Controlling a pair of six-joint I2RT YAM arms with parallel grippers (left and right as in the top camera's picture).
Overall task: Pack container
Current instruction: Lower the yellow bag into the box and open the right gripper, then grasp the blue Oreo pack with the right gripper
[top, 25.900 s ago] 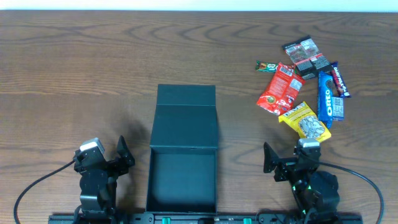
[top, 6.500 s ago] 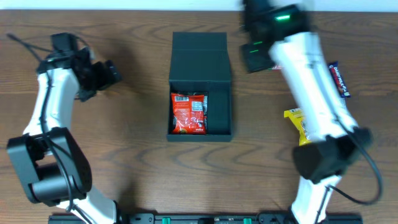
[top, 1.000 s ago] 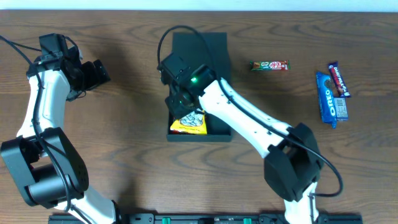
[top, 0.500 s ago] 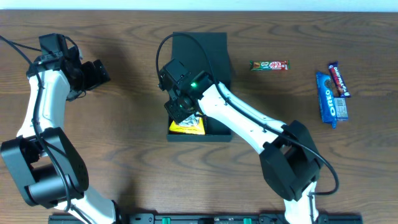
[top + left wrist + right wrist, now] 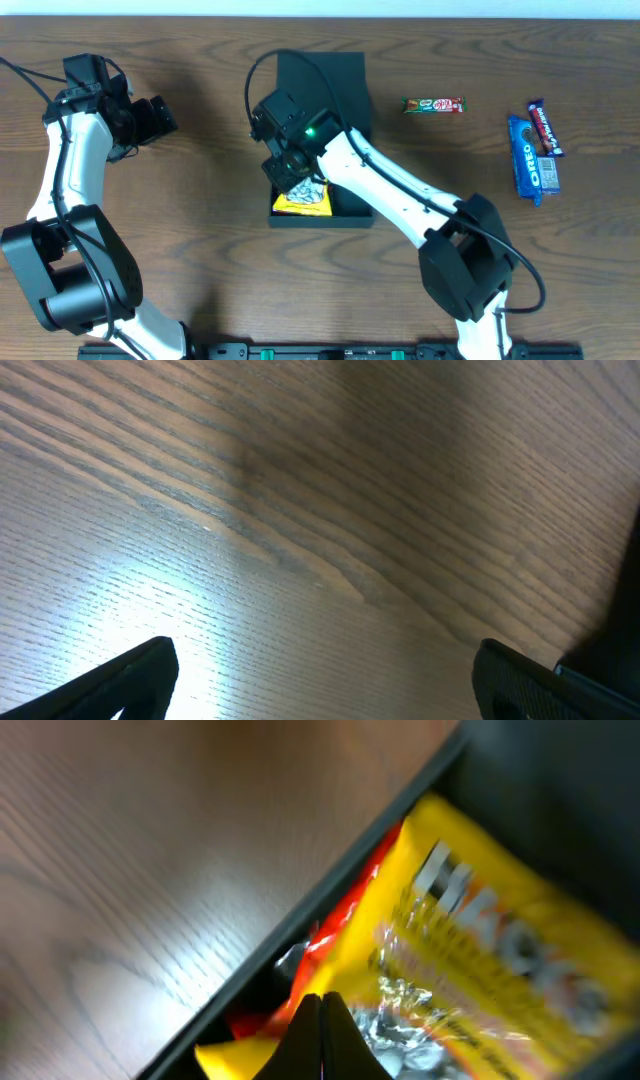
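Wood makes up the big brown surface (image 5: 200, 250), and the container (image 5: 345, 80) sits near the middle of it, with its flap lid lying open at the back. It looks like a stiff box with thin walls and a dull skin, so I think it is light and not slippery, but it could slide if pushed. A good place to take hold would be a side wall, or the free edge of the flap when it is time to shut it. The right pincer (image 5: 322, 1020) is squeezed tight with nothing between its tips, low over the box. The left pincer (image 5: 160, 115) is wide and holds nothing, well apart from the box. Inside lies a soft, crinkly yellow packet (image 5: 305, 203) on top of a red packet (image 5: 345, 915). A blue cookie pack (image 5: 528, 160), a dark bar (image 5: 545, 125) and a green bar (image 5: 433, 104) wait outside.
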